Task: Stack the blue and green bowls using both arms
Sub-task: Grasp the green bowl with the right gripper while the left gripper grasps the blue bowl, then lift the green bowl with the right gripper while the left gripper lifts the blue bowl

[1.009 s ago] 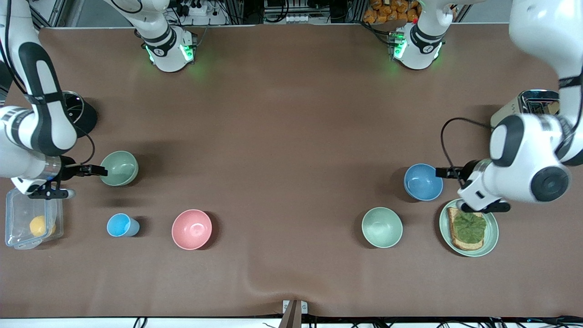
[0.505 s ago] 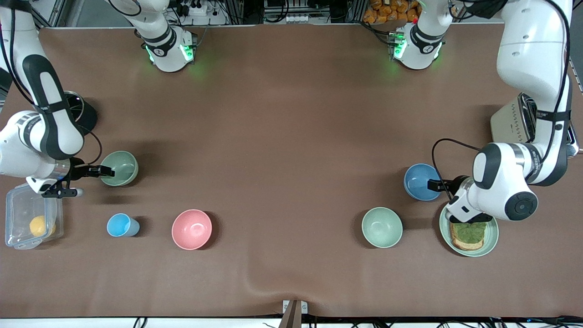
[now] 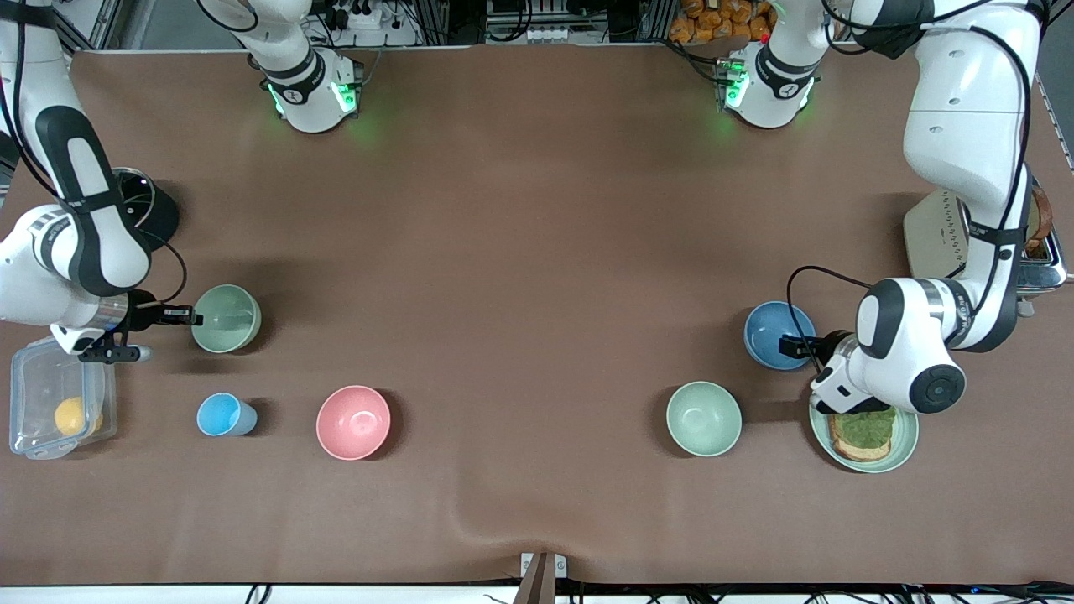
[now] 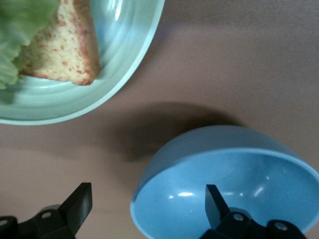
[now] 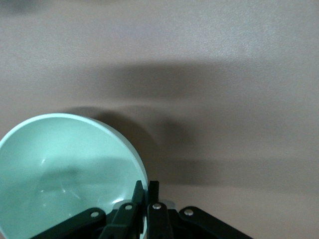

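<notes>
Green bowl [image 5: 70,169] rim between right fingers [image 5: 137,199]

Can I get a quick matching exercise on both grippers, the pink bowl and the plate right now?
Things:
1. right gripper
2. left gripper
3. pink bowl
4. plate

States:
A. holds toast with lettuce
B. open, straddling the blue bowl rim
C. shut on the green bowl rim
D. empty, beside the light-blue cup

Pairs: 1-C, 2-B, 3-D, 4-A
</notes>
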Available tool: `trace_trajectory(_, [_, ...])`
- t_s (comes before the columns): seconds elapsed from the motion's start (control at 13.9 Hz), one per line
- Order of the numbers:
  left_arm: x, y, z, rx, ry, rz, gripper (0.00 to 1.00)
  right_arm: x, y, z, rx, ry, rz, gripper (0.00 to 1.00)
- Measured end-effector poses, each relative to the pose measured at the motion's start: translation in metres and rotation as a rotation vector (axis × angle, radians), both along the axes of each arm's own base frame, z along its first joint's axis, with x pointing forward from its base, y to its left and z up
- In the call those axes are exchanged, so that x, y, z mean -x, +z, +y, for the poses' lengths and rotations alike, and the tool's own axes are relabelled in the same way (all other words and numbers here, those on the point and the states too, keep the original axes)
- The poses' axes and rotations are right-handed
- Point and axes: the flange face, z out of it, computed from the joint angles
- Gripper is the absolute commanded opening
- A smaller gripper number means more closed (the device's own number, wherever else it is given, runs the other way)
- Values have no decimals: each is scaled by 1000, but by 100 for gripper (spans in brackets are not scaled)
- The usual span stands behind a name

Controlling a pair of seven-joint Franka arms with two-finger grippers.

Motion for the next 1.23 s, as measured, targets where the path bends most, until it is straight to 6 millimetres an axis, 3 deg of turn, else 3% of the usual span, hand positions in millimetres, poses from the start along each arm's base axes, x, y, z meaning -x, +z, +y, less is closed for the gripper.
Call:
trace_trajectory(0.14, [0,-5,-1,1,-1,-4,50,0,3,7,-32,4,38,0])
trace_trajectory(0.22, [0,-5,-2,1,-3,-4,31,-2,9,10,-58,-2,54,0])
trace_trajectory(0.29, [-1,-5,-2,1,-3,-5,13,-5,18,12,-82,-7,67,0])
trace_trajectory(0.36, [-1,-5,-3,1,-3,-5,7,-8,28,13,-97,-9,75,0])
trace_trajectory(0.5, [-1,-5,-3,1,-4,-8,4,-13,46,19,-100,-34,80,0])
trace_trajectory(0.72, [-2,-4,-3,1,-4,-13,4,-17,71,50,-95,-95,117,0])
trace_trajectory(1.01, [-9,17,-2,9,-11,-45,0,-19,104,113,-85,-195,130,0])
trace_trajectory(1.23, [-14,38,-3,10,-12,-82,0,-12,132,177,-44,-267,141,0])
